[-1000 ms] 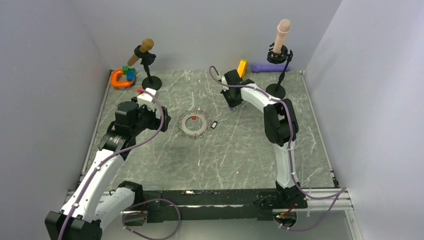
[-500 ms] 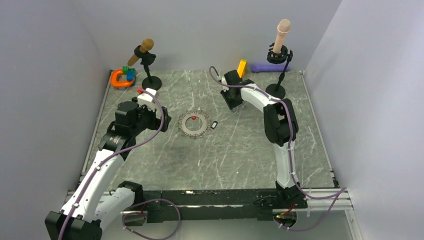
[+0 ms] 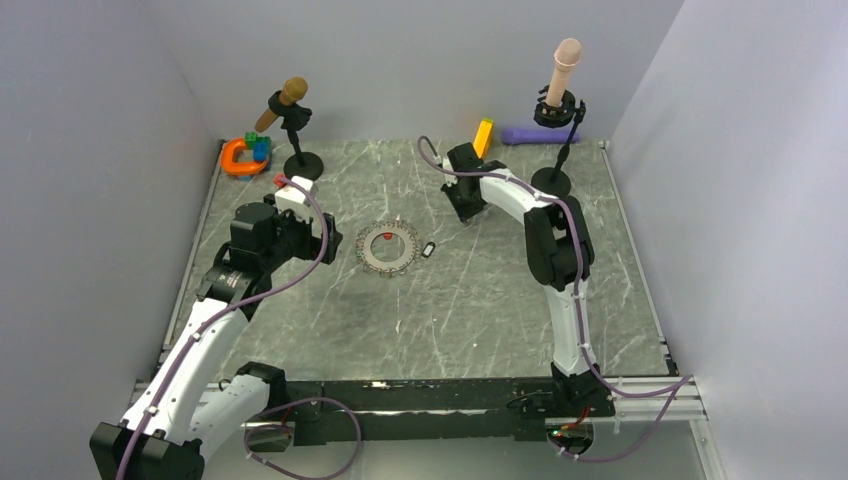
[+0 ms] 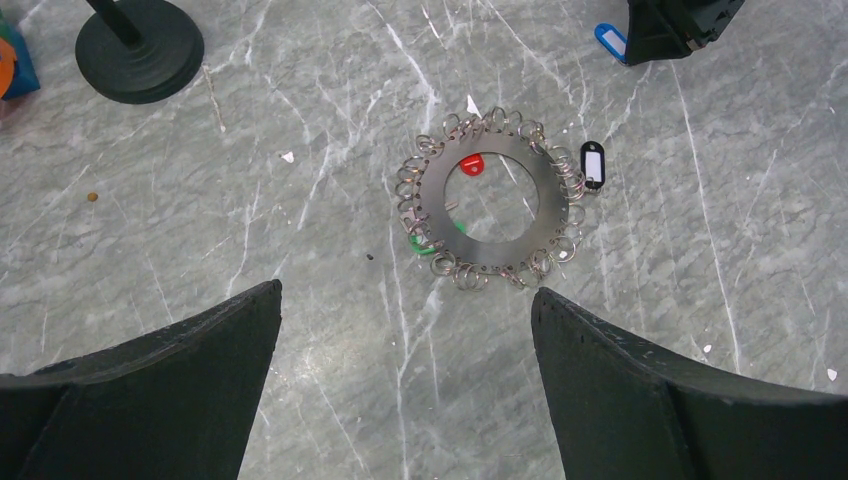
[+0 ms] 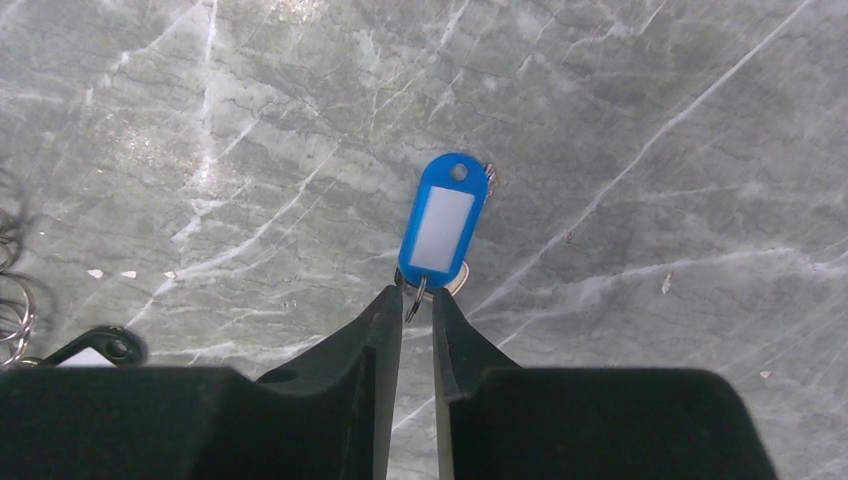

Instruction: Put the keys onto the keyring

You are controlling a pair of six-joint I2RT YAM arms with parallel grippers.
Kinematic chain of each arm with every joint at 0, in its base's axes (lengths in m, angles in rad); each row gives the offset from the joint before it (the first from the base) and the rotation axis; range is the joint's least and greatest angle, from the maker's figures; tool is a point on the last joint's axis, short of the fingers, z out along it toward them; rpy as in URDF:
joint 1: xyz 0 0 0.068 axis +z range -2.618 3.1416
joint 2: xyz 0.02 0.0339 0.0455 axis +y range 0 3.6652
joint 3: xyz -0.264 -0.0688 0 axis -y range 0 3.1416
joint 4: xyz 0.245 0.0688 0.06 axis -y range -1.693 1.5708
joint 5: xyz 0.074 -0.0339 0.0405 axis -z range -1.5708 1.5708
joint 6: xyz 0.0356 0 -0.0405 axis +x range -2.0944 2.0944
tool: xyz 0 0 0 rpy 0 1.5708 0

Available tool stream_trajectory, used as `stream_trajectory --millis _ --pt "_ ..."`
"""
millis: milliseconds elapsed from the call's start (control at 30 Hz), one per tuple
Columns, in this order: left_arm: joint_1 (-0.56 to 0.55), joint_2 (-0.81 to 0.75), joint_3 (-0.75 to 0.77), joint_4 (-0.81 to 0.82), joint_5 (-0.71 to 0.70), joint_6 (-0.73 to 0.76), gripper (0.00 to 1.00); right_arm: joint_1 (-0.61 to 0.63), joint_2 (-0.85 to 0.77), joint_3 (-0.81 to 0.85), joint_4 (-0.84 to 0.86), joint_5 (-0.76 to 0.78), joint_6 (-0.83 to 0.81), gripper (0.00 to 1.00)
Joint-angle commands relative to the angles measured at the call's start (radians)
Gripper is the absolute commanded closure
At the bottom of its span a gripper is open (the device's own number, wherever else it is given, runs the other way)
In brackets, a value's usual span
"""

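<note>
Found keyring (image 4: 432,200) lying flat mid-table (image 4: 200,250). Logged red key (image 4: 470,164) inside its hole, green key (image 4: 425,243) tucked partly under the lower-left rim, black key (image 4: 593,165) just beside the right rim. Noted left claw (image 4: 405,290) spread wide, holding nothing, hanging above bare table to the left of the ring. Marked a black stand base (image 4: 140,50) well off to the ring's far left. Saw blue key (image 5: 440,222) flat on the table farther off, right at the tips of right claw (image 5: 415,300). Noted narrow jaws there, with a slim gap at the tips and the key's wire loop (image 5: 418,292) in it. Cannot tell whether actually pinched.
</note>
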Motion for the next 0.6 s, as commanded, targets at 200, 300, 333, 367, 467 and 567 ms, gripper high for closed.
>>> stream_trajectory --millis 200,300,333,367,467,567 --pt "0.002 -0.008 0.025 0.041 0.016 0.004 0.02 -0.003 -0.009 0.018 0.001 -0.005 -0.01 0.99" --pt "0.001 -0.006 0.026 0.041 0.027 0.005 0.02 -0.003 -0.054 -0.002 0.018 -0.003 -0.025 1.0" --pt "0.002 -0.006 0.025 0.048 0.057 0.001 0.02 -0.003 -0.074 -0.01 0.022 -0.008 -0.034 1.0" --pt "0.002 -0.01 0.021 0.064 0.096 -0.007 0.02 -0.002 -0.1 -0.02 0.028 -0.019 -0.042 1.0" --pt "0.004 -0.019 0.013 0.192 0.276 -0.083 0.02 -0.003 -0.185 -0.052 0.033 -0.072 -0.077 1.0" --pt "0.003 -0.016 0.027 0.321 0.395 -0.207 0.02 -0.002 -0.29 -0.102 0.024 -0.156 -0.136 1.0"
